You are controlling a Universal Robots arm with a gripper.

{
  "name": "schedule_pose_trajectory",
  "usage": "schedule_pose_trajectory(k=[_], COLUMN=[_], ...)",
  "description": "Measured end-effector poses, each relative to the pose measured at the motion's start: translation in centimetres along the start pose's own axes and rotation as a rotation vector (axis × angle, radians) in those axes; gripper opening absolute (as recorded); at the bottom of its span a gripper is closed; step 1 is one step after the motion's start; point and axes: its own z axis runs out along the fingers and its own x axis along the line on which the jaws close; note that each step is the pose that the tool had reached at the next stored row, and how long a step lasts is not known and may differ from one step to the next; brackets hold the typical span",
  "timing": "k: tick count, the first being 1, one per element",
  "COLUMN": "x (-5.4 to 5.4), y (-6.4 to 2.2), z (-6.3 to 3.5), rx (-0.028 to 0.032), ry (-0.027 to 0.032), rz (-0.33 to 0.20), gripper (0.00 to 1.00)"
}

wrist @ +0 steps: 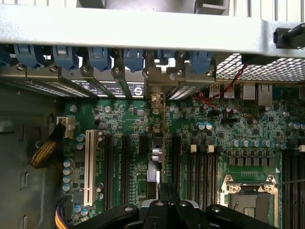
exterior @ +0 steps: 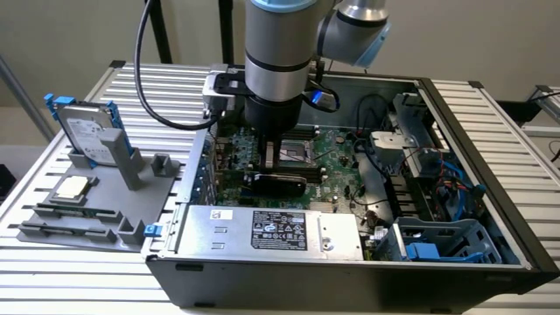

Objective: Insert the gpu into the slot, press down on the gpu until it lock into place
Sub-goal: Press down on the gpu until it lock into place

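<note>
Slot, hidden beneath the gpu [exterior: 278, 183] and tool [exterior: 273, 168]

Robotics lab: open PC case [exterior: 350, 282] on slatted aluminium bench [exterior: 512, 121].

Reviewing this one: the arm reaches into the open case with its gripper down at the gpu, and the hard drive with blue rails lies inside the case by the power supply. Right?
Not quite. The hard drive stands in the grey fixture outside the case, on the exterior view's left. The rest holds: the gripper is down at the gpu inside the case.
</note>
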Motion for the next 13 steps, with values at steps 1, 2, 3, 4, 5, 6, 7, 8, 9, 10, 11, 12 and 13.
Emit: schedule_pose_trajectory(k=[1, 2, 3, 4, 5, 6, 7, 8, 9, 10, 11, 12, 13], x=[0.0, 0.0, -0.1, -0.1, -0.1, -0.1, -0.1, -0.1, -0.1, -0.1, -0.1, -0.1, -0.1], y=[0.00, 0.01, 0.02, 0.02, 0.03, 0.06, 0.13, 0.26, 0.43, 0.59, 0.74, 0.88, 1.01], z=[-0.16, -0.42, -0.80, -1.09, -1.36, -1.55, -1.64, -1.67, -1.67, -1.69, -1.69, -1.70, -1.69], rx=[-0.0002, -0.0012, -0.0029, -0.0037, -0.0040, -0.0044, -0.0042, -0.0044, -0.0042, -0.0044, -0.0046, -0.0047, -0.0047], ry=[-0.0018, -0.0020, -0.0002, 0.0000, 0.0000, 0.0004, 0.0004, 0.0011, 0.0025, 0.0059, 0.0107, 0.0168, 0.0235], rz=[0.000, 0.000, 0.000, 0.000, 0.000, 0.000, 0.000, 0.000, -0.001, -0.003, -0.004, -0.006, -0.008], gripper=[0.11, 0.11, 0.11, 0.11, 0.11, 0.11, 0.11, 0.11, 0.11, 0.11, 0.11, 0.11, 0.11])
